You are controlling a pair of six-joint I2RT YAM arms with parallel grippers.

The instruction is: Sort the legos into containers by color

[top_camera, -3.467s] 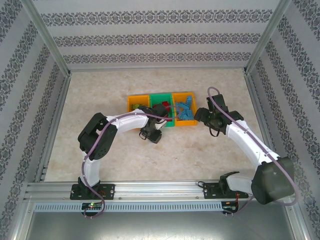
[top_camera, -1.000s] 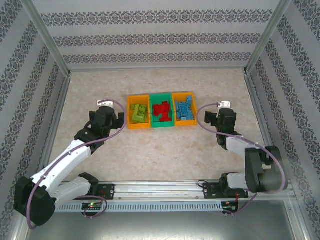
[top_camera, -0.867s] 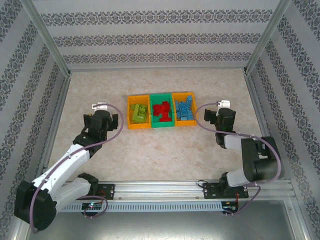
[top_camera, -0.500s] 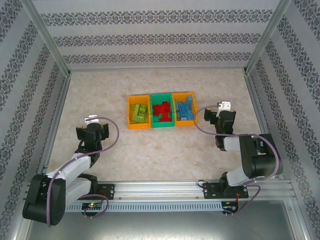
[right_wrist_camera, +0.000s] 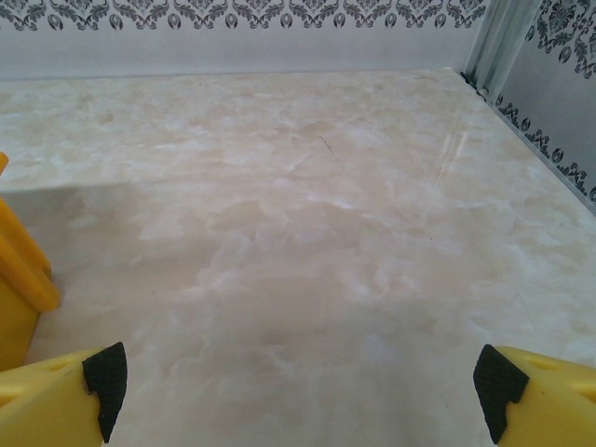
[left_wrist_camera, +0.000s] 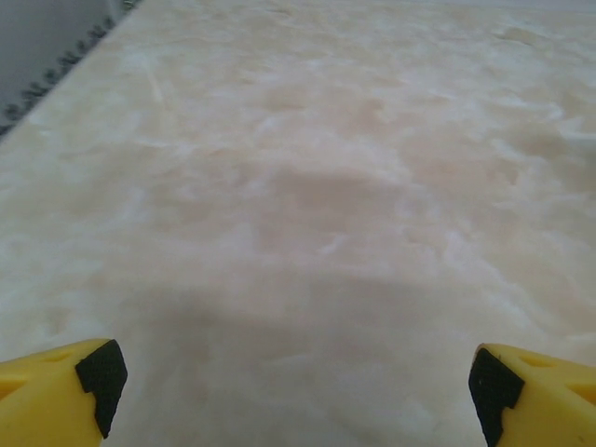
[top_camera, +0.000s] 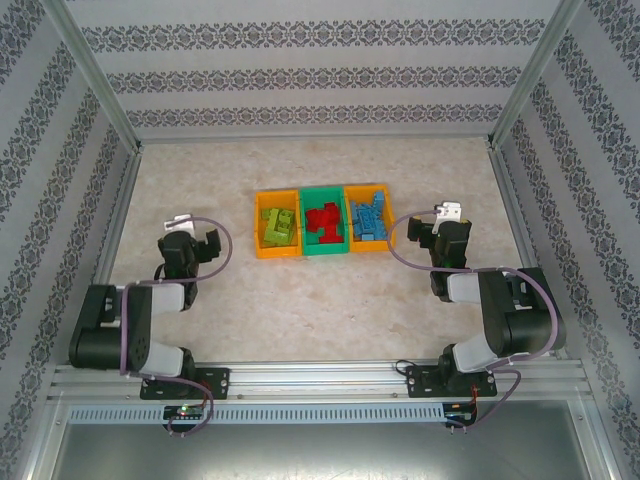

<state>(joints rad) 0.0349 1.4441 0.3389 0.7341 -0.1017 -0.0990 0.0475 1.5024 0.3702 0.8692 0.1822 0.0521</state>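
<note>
Legos (top_camera: 323, 222) in containers (top_camera: 277, 253), frame ctr: expect light, rigid, slick. You pinch across flat sides, not studs. L gripper (left_wrist_camera: 298, 391), R gripper (right_wrist_camera: 298, 386): both spread wide, empty.

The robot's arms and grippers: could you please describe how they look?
The left arm and right arm share white links, bulky black joint housings and a looping mauve cable. The left gripper and right gripper each have yellow fingers with black pads.
</note>
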